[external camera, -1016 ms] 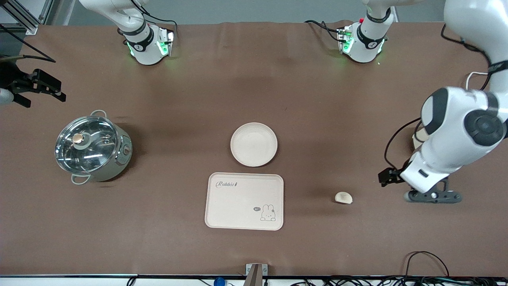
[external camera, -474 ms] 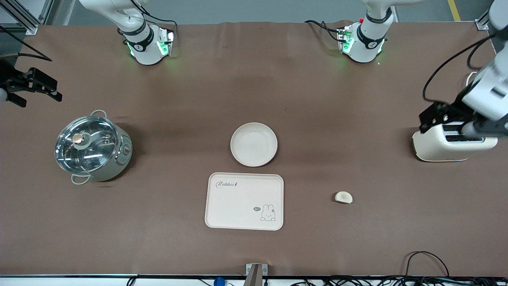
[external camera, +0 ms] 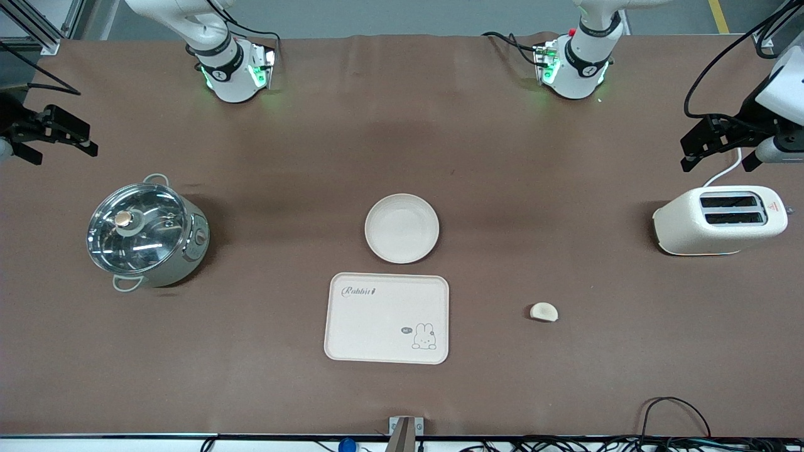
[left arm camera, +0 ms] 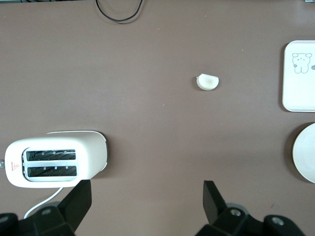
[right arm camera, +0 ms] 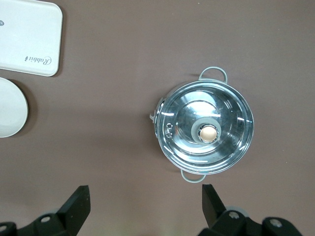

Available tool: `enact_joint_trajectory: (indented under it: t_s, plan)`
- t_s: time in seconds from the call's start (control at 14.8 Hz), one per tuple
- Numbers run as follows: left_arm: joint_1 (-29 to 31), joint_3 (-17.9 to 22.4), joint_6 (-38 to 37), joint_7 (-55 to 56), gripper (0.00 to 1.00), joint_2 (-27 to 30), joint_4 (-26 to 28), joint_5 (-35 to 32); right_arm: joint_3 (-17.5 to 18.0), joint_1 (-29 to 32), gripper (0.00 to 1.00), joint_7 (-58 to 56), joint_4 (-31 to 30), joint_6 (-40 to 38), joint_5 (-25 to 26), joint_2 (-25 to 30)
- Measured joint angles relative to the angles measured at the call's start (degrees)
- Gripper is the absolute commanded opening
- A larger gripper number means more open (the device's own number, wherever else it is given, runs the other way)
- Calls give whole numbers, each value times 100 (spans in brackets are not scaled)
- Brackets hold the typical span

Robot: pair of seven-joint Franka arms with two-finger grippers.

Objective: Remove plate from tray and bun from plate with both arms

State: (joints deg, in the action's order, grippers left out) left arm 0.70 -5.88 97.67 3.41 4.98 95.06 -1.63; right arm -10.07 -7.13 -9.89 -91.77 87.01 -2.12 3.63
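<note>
The plate (external camera: pixel 402 228) lies just beside the tray (external camera: pixel 387 317), the bun (external camera: pixel 544 312) well apart. Left gripper (external camera: pixel 718 150) hangs over the surface (external camera: pixel 565 188) near the toaster (external camera: pixel 720 220), right gripper (external camera: pixel 58 139) near the pot (external camera: pixel 147 233); both jaws spread, empty.

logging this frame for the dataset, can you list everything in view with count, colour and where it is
plate: 1, cream, mid-table, bare
tray: 1, cream with rabbit drawing, nearer the front camera than the plate
bun: 1, pale cream, on the table toward the left arm's end
toaster: 1, cream, at the left arm's end
pot: 1, steel with glass lid, at the right arm's end
left gripper: 1, black, open, above the toaster
right gripper: 1, black, open, above the pot
</note>
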Motion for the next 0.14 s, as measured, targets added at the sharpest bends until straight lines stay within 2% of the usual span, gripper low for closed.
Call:
enact_joint_trajectory:
  t_s: [0.14]
  plan:
    - [7,10,-58,0,100,-89,-90,0,-14,37,100,5,0,-3,17,0]
